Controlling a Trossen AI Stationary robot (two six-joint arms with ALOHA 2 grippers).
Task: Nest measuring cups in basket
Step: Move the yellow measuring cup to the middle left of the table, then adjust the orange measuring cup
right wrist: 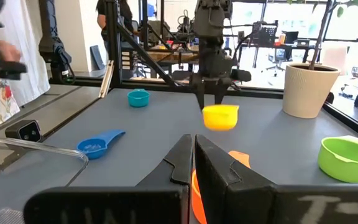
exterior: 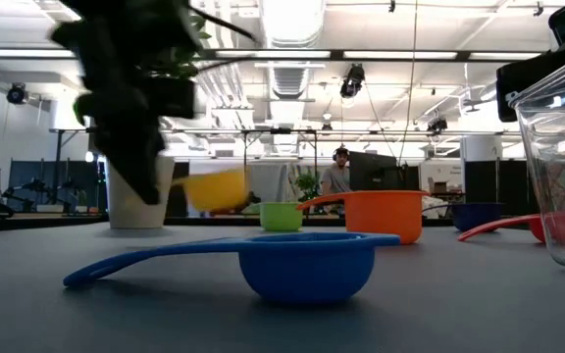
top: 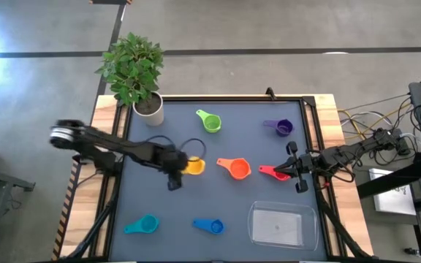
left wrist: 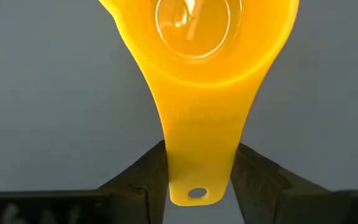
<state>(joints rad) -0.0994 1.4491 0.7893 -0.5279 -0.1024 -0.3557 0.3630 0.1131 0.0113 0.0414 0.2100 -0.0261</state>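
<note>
The basket [top: 283,223] sits empty at the near right corner of the table [top: 174,204], where I must carry this. My left gripper [left wrist: 197,180] is clamped on the handle of the yellow cup [left wrist: 197,56], lifted off the table with its bowl free for nesting. The orange cup [top: 234,169] lies on the way. My right gripper [right wrist: 191,163], fingers together, waits beside the red cup [top: 272,172].

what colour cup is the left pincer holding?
Yellow cup, handle pinched in the left pincer; clearest in the left wrist view.
</note>
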